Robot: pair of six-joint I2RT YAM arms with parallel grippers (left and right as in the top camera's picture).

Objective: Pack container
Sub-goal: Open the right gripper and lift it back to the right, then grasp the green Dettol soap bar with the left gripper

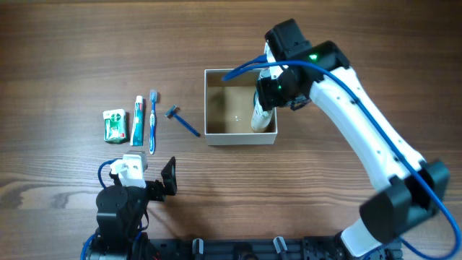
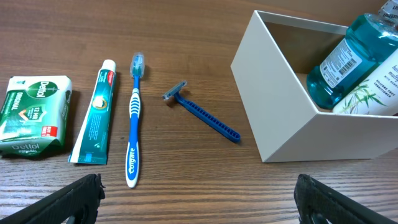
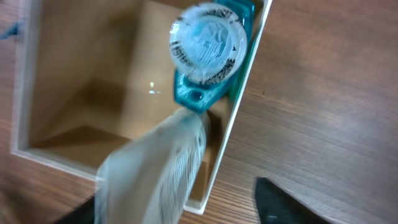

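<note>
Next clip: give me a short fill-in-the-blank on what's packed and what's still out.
1. The razor lies between the toothbrush and the ___.
2. The mouthwash bottle sits in the container beside a ___ bottle.
3. ___ items lie on the table outside it.
Missing: container; white; four.

Right arm (image 1: pixel 375 148) is showing white link shells with black joint housings. A blue cable (image 1: pixel 361 94) is running along it toward the tool end, and a green LED (image 1: pixel 312 55) is glowing just behind the right gripper (image 1: pixel 266 92). Left arm (image 1: pixel 119 209) is looking all black, carrying a white block (image 1: pixel 133 165) just behind the left gripper (image 2: pixel 199 202), with a blue loop (image 1: pixel 103 172) hanging beside that block. Left fingers (image 2: pixel 78 196) are showing matte black, grainy surface; the right finger (image 3: pixel 283 205) is reading as a dark blur.
</note>
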